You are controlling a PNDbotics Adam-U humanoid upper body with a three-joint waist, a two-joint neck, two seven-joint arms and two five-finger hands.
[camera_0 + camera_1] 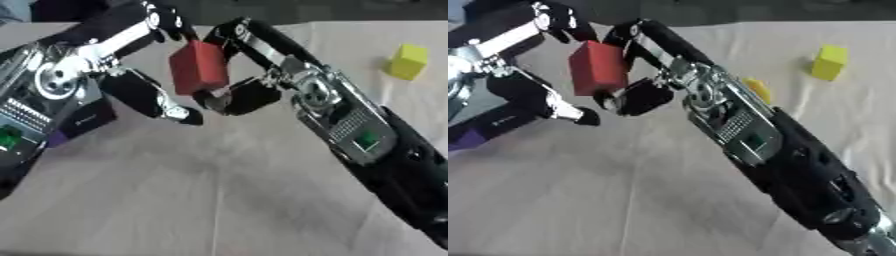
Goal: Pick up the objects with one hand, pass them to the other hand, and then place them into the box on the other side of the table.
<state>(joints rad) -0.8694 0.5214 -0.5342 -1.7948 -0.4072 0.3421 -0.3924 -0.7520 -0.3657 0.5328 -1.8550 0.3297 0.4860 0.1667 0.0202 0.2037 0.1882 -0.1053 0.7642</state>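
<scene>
**Red block held between both hands above the counter**

A red block (pixel 199 67) hangs in the air over the far left part of the counter (pixel 227 190), caught between the two hands. The right hand (pixel 254 75) comes in from the near right; its fingers (pixel 241 35) arch over the block's top right edge while its thumb presses in below, so the fingers are curled round the block. The left hand (pixel 131 60) reaches in from the left: one finger lies along the top and touches the block's upper left corner, and its thumb (pixel 162 102) points to the right, just below the block. Whether the left hand truly grips the block cannot be told.

On the counter's cloth, well apart to the far right, a yellow cube (pixel 408 61) stands alone. A second small yellow thing (pixel 756 89) shows just behind the right wrist in the right eye view.
</scene>
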